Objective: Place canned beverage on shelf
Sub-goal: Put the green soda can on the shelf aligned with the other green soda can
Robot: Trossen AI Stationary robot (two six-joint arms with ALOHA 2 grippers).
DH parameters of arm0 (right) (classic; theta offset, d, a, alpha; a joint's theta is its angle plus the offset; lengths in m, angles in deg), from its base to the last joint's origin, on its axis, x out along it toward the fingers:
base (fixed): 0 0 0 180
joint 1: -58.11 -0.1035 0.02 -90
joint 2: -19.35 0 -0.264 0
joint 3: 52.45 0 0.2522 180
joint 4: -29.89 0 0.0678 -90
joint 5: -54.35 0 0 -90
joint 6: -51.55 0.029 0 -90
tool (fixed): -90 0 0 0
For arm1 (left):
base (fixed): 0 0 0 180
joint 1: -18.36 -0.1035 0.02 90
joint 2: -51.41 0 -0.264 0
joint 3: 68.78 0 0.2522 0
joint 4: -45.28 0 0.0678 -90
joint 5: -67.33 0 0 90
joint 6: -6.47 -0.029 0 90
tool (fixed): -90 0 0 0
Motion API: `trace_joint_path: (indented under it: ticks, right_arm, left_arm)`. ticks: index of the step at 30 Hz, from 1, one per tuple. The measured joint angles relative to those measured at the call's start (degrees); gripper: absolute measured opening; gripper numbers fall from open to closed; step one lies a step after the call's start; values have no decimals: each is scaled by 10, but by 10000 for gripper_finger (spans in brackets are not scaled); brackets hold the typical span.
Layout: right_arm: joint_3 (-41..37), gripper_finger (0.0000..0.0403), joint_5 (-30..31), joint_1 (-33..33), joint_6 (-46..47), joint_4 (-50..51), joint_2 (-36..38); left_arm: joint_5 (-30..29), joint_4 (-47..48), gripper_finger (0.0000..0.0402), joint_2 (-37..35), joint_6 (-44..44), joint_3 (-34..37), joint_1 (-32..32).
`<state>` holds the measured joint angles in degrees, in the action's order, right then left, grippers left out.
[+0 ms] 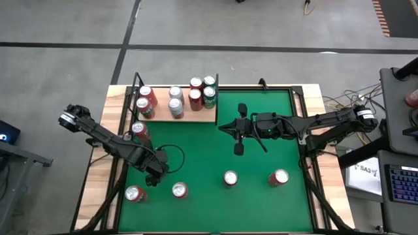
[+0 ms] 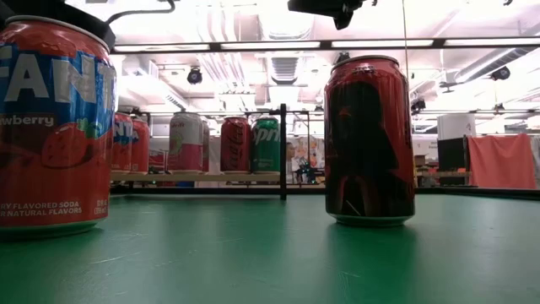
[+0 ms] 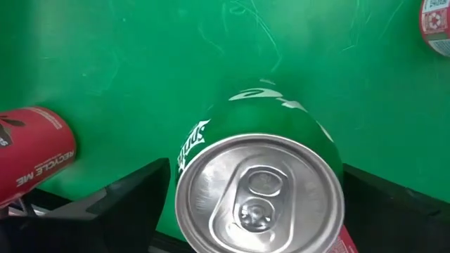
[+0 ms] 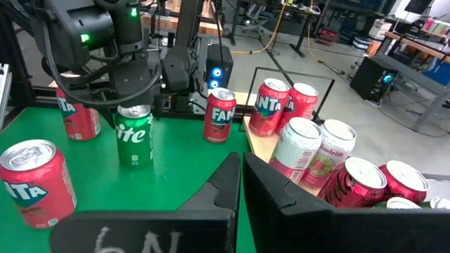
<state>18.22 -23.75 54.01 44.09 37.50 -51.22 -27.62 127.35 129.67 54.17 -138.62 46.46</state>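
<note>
1. Green Sprite can (image 3: 259,184) stands upright on the green felt (image 3: 140,70), between the spread fingers of the left gripper (image 1: 155,171).
2. Shelf (image 1: 196,116) sits at the table's far left, holding eight cans.
3. Right gripper (image 1: 236,128), pressed together, hovers mid-table.

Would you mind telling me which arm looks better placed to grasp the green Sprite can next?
Left. The left gripper already straddles the green Sprite can, fingers open either side. The right gripper is shut mid-table, away from it.
</note>
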Motion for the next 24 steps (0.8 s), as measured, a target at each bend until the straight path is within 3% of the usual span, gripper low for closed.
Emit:
trace_joint_path:
  ticks: [7, 15, 24]
  right_arm:
    - [0, 9, 0, 0, 0, 0, 0]
    - [0, 9, 0, 0, 0, 0, 0]
    - [0, 9, 0, 0, 0, 2, 8]
  left_arm:
    - [2, -1, 288, 0, 0, -1, 0]
    - [6, 8, 286, 0, -6, -8, 0]
    - [-3, 59, 286, 0, -7, -64, -3]
